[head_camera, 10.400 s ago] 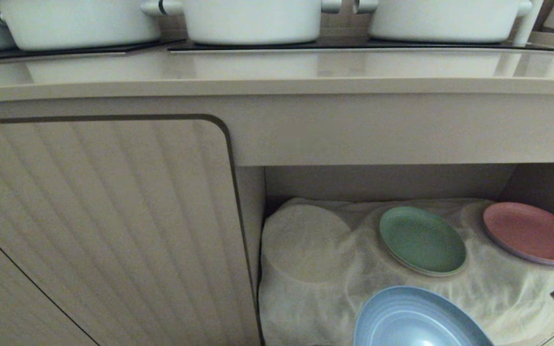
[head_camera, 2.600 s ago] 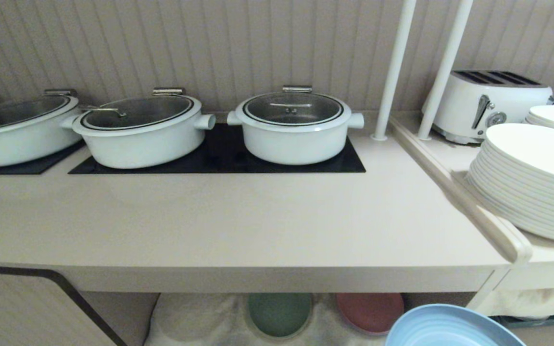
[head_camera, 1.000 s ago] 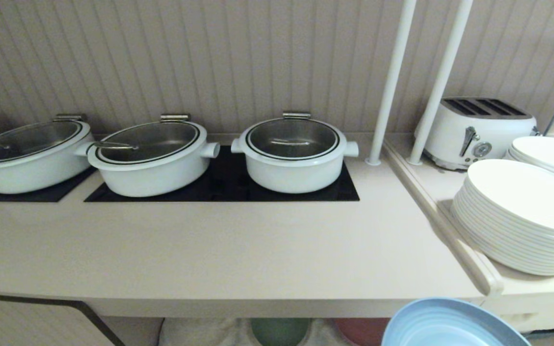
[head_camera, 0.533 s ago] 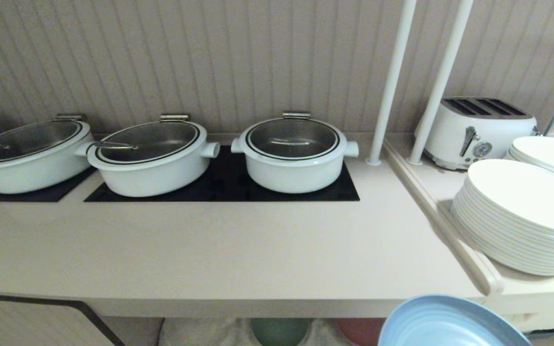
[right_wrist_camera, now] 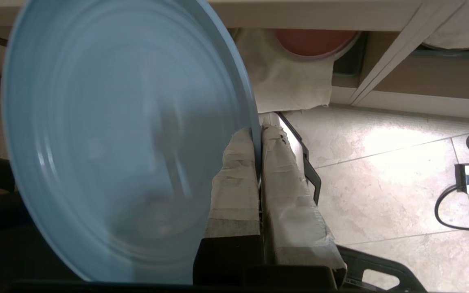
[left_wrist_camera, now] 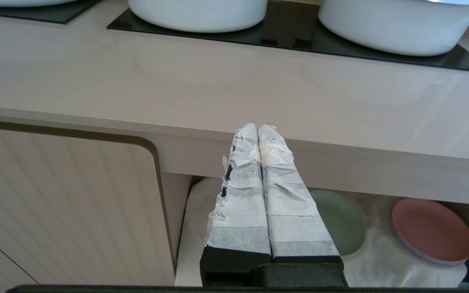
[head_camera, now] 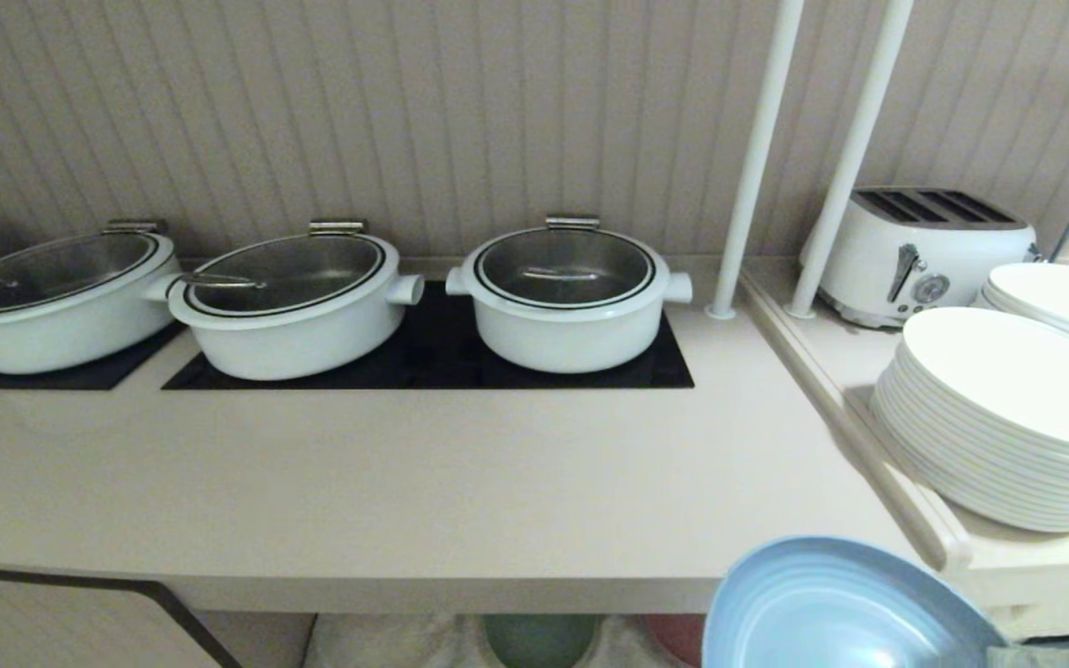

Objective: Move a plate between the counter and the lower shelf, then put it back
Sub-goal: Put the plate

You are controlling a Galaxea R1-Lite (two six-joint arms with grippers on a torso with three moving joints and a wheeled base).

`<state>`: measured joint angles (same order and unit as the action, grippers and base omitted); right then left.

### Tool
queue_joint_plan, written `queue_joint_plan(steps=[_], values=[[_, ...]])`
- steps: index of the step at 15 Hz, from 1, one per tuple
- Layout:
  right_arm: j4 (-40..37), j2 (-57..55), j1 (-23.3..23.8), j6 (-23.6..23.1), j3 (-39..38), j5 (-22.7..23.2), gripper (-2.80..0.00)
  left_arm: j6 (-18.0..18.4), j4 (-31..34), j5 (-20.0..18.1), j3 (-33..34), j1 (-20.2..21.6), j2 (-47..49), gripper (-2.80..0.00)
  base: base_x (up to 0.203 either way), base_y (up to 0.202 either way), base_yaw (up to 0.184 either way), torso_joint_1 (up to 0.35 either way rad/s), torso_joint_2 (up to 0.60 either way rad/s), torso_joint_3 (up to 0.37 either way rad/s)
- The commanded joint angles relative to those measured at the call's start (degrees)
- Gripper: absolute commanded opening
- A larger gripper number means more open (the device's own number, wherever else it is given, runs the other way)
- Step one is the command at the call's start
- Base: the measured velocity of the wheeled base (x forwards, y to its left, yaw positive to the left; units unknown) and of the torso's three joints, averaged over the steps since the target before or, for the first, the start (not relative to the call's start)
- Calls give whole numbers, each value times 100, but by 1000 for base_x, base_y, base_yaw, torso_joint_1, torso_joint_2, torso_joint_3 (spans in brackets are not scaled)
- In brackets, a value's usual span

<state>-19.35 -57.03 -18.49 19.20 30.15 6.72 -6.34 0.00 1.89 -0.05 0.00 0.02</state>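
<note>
The light-blue plate (head_camera: 845, 608) hangs tilted in front of the counter's (head_camera: 423, 482) front edge, at the lower right of the head view, its ringed upper face showing. My right gripper (right_wrist_camera: 259, 132) is shut on the plate's (right_wrist_camera: 116, 134) rim, one taped finger on each face. The lower shelf (left_wrist_camera: 377, 254) lies under the counter (left_wrist_camera: 234, 93), lined with white cloth, and only a strip of the shelf (head_camera: 423, 645) shows in the head view. My left gripper (left_wrist_camera: 257, 129) is shut and empty, parked in front of the counter edge.
A green plate (left_wrist_camera: 340, 221) and a pink plate (left_wrist_camera: 432, 230) lie on the shelf cloth. Four white pots (head_camera: 567, 297) stand on black cooktop panels (head_camera: 423, 357). At the right are stacked white plates (head_camera: 1008, 417), a toaster (head_camera: 924, 255) and two white poles (head_camera: 757, 158).
The plate has risen and moved a little left at the lower right of the head view, and now shows more of its upper face. The left gripper has kept still.
</note>
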Motion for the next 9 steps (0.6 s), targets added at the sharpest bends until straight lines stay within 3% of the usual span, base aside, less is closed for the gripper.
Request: queue_joint_plan(steps=[1, 7, 9], values=[[-5, -484, 42, 0, 252, 45, -280, -7, 0, 4, 0, 0, -2, -280, 0, 0, 0, 0, 0, 0], [709, -1532, 37, 38, 841, 107, -280, -7, 0, 4, 5, 0, -2, -280, 0, 0, 0, 0, 0, 0], [739, -1973, 10, 27, 1268, 439, -280, -7, 0, 4, 4, 0, -2, -280, 0, 0, 0, 0, 0, 0]])
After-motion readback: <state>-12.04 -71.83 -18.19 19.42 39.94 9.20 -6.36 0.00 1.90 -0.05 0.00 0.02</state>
